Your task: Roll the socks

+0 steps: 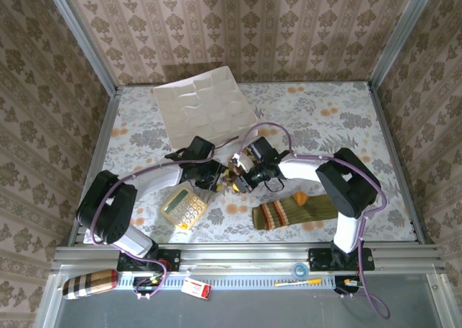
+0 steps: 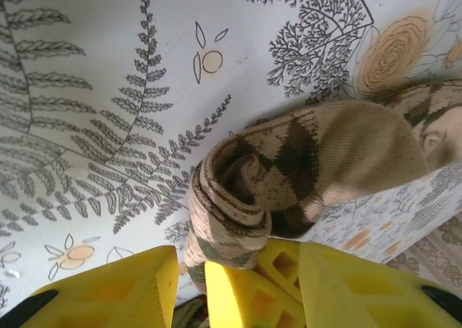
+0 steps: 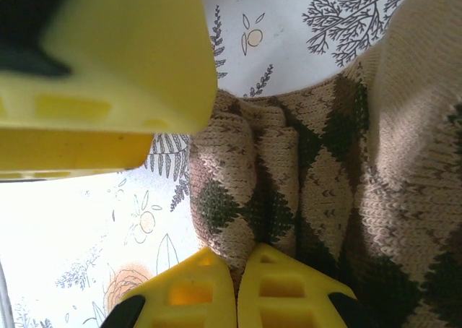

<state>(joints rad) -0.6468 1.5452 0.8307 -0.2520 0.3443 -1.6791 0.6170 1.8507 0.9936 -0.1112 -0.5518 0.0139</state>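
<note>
Pinches a fold of the argyle sock (image 2: 303,162) in the right gripper (image 3: 236,254), fingers clenched tight with the knit running down into the seam between them; has the left gripper (image 2: 191,263) released, fingers partly apart, the sock's rolled end sitting loose in the gap and touching the inner face of one finger; brings the two grippers together over the middle of the worktop (image 1: 361,126).

Finds the calculator (image 1: 184,206) on the near side of the left gripper, close by but apart from the sock; finds the olive sock (image 1: 299,211) flat on the near side of the right gripper, its right end under the right arm (image 1: 346,187); sees a white embossed panel (image 1: 206,105) at the far side, one corner reaching toward the grippers; sees purple cables (image 1: 267,126) arching above both wrists.

Holds the argyle sock with its long axis left to right between the grippers: rolled end toward the left, spiral turned up at the left wrist camera, unrolled length stretching right and seemingly raised off the cloth; shows the olive sock's long axis left to right too, striped cuff pointing left toward the calculator, an orange patch on its far edge.
</note>
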